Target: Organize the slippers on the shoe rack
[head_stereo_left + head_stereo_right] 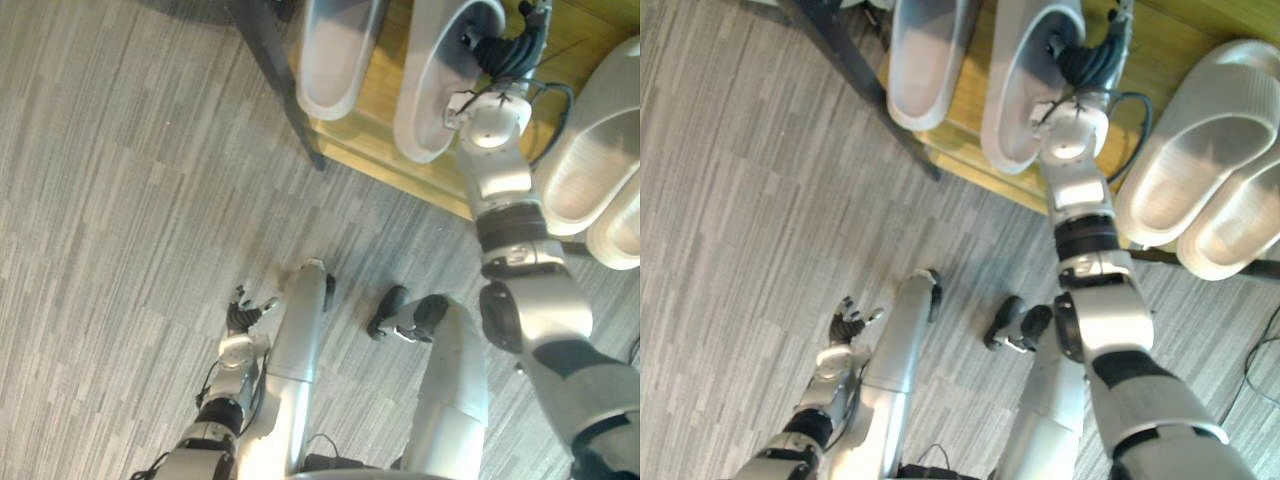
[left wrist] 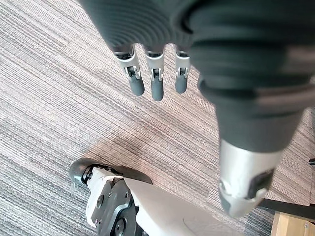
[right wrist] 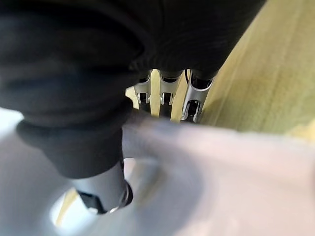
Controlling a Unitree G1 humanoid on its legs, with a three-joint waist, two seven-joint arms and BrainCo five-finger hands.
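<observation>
Two light grey slippers lie side by side on the wooden shelf (image 1: 385, 125) of the shoe rack: one slipper (image 1: 335, 55) at the left, a second slipper (image 1: 430, 95) beside it. My right hand (image 1: 510, 50) reaches to the second slipper's far end. In the right wrist view its fingers (image 3: 167, 93) sit behind the slipper's wall (image 3: 211, 162) and its thumb (image 3: 106, 191) sits inside, letting it go. Another pair of slippers (image 1: 590, 165) lies further right, side by side. My left hand (image 1: 243, 315) hangs low over the floor, its fingers (image 2: 156, 78) straight and holding nothing.
A dark rack leg (image 1: 280, 75) slants across the shelf's left corner. Grey striped carpet (image 1: 120, 220) covers the floor in front of the rack and to its left.
</observation>
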